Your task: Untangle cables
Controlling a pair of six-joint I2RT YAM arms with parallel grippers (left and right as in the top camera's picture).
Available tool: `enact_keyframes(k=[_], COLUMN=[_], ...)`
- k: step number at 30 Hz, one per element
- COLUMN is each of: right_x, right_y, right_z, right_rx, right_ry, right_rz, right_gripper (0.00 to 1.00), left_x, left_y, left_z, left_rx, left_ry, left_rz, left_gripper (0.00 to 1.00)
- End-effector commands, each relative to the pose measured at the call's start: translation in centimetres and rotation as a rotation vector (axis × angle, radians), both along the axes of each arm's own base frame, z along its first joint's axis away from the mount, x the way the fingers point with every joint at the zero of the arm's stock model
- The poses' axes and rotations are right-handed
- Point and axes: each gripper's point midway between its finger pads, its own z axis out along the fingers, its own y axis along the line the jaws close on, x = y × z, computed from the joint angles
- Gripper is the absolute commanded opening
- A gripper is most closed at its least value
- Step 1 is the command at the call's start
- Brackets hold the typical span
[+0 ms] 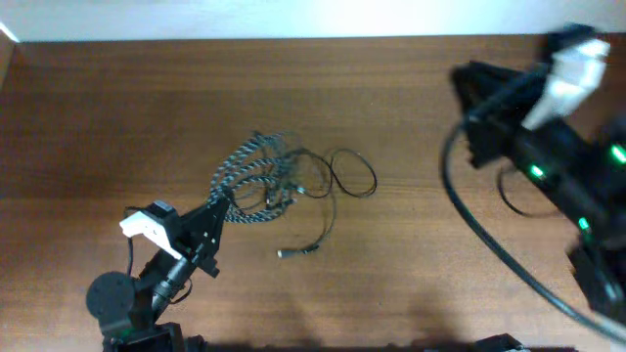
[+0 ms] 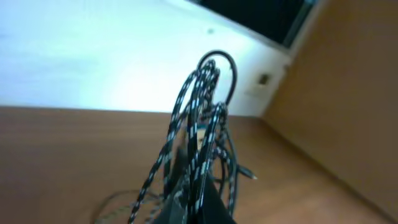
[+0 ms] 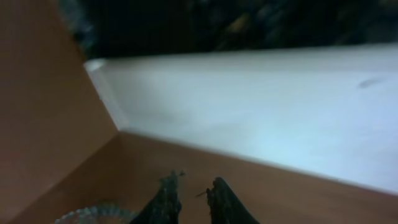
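Note:
The braided black-and-white cable (image 1: pixel 252 174) is held up in a tangled bundle over the table's middle, wound together with the thin black cable (image 1: pixel 354 172), which loops out to the right. A small plug (image 1: pixel 290 252) dangles in front of the bundle. My left gripper (image 1: pixel 217 207) is at the bundle's left end, shut on braided strands. In the left wrist view those strands (image 2: pixel 198 124) rise from between the fingers, with a thin black loop (image 2: pixel 219 57) on top. My right gripper (image 1: pixel 468 86) hangs far right near the back wall, away from the cables; its fingers (image 3: pixel 166 194) stand slightly apart around nothing.
A thick black arm lead (image 1: pixel 471 227) curves across the right side of the table. The white wall (image 3: pixel 261 106) runs along the back, and a brown side panel (image 3: pixel 43 124) stands beside the right gripper. My left arm's rounded grey joint shows low on the left.

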Motion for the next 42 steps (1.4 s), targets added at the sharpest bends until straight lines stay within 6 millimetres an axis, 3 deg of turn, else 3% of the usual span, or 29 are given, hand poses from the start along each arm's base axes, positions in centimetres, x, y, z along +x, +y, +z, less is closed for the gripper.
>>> enact_keyframes(k=[1, 3, 5, 8, 13, 17, 19, 21, 24, 28, 31, 32, 34, 42], right_x=[-1.1, -0.9, -2.1, -2.3, -3.9, -3.2, -3.5, -4.1, -6.1, -6.6, -6.1, -5.8, -5.3, -4.7], right_y=[5.6, 8.4, 11.4, 13.6, 16.7, 14.3, 14.2, 14.7, 16.3, 16.0, 16.5, 16.7, 17.3, 18.3], right_z=[-2.4, -4.2, -5.5, -7.3, -8.3, -11.9, -14.3, -15.3, -15.3, -16.0, -17.2, -17.9, -18.6, -17.6], right_rx=[0.038, 0.037, 0.013, -0.052, -0.104, -0.070, -0.092, -0.068, -0.046, -0.047, -0.047, -0.029, -0.023, 0.050], right_ry=[0.099, 0.172, 0.208, 0.229, 0.225, 0.480, 0.587, 0.676, 0.741, 0.792, 0.841, 0.889, 0.908, 0.909], right_rz=[0.354, 0.424, 0.492, 0.433, 0.386, 0.163, 0.135, 0.148, 0.287, 0.270, 0.248, 0.221, 0.209, 0.223], right_gripper=[0.22, 0.22, 0.24, 0.26, 0.30, 0.30, 0.31, 0.31, 0.30, 0.29, 0.29, 0.22, 0.21, 0.25], left_x=[-1.3, -1.4, -1.3, -1.7, -1.7, -1.7, -1.7, -1.8, -1.8, -1.8, -2.0, -2.1, -2.2, -2.4], left_y=[-1.4, -1.4, -0.9, -1.0, -1.0, -1.0, -1.0, -1.1, -1.1, -1.1, -1.3, -1.4, -1.6, -1.8], left_z=[1.3, 2.7, 4.8, 5.9, 6.0, 6.0, 6.0, 6.0, 6.0, 5.9, 6.1, 6.0, 6.0, 5.9], left_rx=[-0.037, -0.089, -0.152, -0.158, -0.157, -0.157, -0.156, -0.155, -0.139, -0.095, -0.087, -0.084, -0.080, -0.076], left_ry=[-0.010, -0.027, -0.073, -0.118, -0.120, -0.120, -0.121, -0.122, -0.134, -0.165, -0.173, -0.174, -0.171, -0.170], left_rz=[-0.105, -0.108, -0.077, -0.085, -0.085, -0.085, -0.086, -0.089, -0.087, -0.081, -0.097, -0.106, -0.117, -0.131], left_gripper=[0.00, 0.00, 0.00, 0.00, 0.00, 0.00, 0.00, 0.00, 0.00, 0.00, 0.00, 0.00, 0.00, 0.00])
